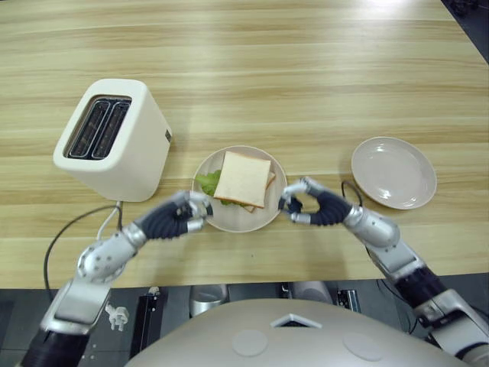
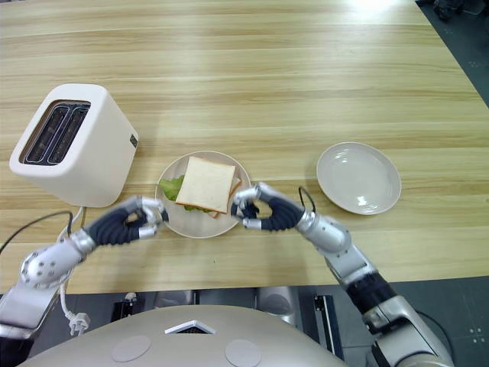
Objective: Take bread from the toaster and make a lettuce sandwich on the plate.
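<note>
**Pale wooden desk (image 1: 321, 84), white-bread lettuce sandwich (image 1: 243, 180) on its plate**

Left eye view: the sandwich lies on a round cream plate (image 1: 229, 222) near the desk's front edge. Its square top slice covers most of the filling. A cream-white, boxy two-slot toaster (image 1: 122, 149) stands upright just to the plate's left, apart from it. The left hand (image 1: 183, 214) sits at the plate's left rim and the right hand (image 1: 309, 206) at its right rim. Both have their fingers curled together. Neither one pinches the rim, and the plate lies flat on the desk.

Right eye view: a ruffled green lettuce leaf (image 2: 173, 186) sticks out from under the top slice on the left side. The toaster's two dark slots (image 2: 55, 131) face upward. A second round cream plate (image 2: 359, 177) rests on the desk to the right, well apart from the sandwich plate and beyond the right hand.
</note>
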Robot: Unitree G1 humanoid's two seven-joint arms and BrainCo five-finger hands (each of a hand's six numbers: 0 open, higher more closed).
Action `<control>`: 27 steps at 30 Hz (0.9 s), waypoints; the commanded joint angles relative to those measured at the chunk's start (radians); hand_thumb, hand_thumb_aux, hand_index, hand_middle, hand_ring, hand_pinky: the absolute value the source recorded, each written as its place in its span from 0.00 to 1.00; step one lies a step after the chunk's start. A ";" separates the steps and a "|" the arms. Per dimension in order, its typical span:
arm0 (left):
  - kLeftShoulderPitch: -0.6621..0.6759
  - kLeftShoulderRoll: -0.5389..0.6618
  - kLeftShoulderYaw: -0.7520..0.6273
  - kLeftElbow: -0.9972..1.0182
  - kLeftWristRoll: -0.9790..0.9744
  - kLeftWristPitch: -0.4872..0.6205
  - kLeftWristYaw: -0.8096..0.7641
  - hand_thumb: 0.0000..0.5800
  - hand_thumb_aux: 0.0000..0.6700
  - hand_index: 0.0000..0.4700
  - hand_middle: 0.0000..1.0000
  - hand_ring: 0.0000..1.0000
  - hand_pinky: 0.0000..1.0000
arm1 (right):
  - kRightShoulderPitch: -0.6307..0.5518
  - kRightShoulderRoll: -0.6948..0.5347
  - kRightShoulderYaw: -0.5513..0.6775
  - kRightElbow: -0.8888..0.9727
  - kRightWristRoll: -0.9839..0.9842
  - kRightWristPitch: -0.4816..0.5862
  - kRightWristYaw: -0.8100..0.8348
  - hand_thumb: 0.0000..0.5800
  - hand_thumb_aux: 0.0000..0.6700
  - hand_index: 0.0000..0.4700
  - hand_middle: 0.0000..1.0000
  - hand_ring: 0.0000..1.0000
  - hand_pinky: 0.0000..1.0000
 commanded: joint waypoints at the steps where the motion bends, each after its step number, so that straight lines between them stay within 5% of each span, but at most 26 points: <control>1: 0.068 0.043 -0.076 0.052 0.043 0.008 -0.094 1.00 1.00 0.98 1.00 1.00 1.00 | 0.053 -0.009 0.025 -0.011 -0.086 0.048 0.075 1.00 1.00 0.98 1.00 1.00 1.00; 6: -0.001 0.027 -0.132 0.197 0.159 0.010 -0.095 1.00 1.00 0.98 1.00 1.00 1.00 | 0.059 0.046 0.014 0.076 -0.193 0.075 0.071 1.00 1.00 0.98 1.00 1.00 1.00; 15: -0.327 -0.121 -0.252 0.458 0.380 -0.045 0.025 1.00 1.00 0.98 1.00 1.00 1.00 | -0.075 0.142 0.013 0.202 -0.509 0.230 -0.043 1.00 1.00 0.98 1.00 1.00 1.00; 27: -0.788 -0.229 -0.268 0.933 0.481 -0.131 0.196 1.00 1.00 0.98 1.00 1.00 1.00 | -0.433 0.237 0.042 0.541 -0.767 0.339 -0.241 1.00 1.00 0.98 1.00 1.00 1.00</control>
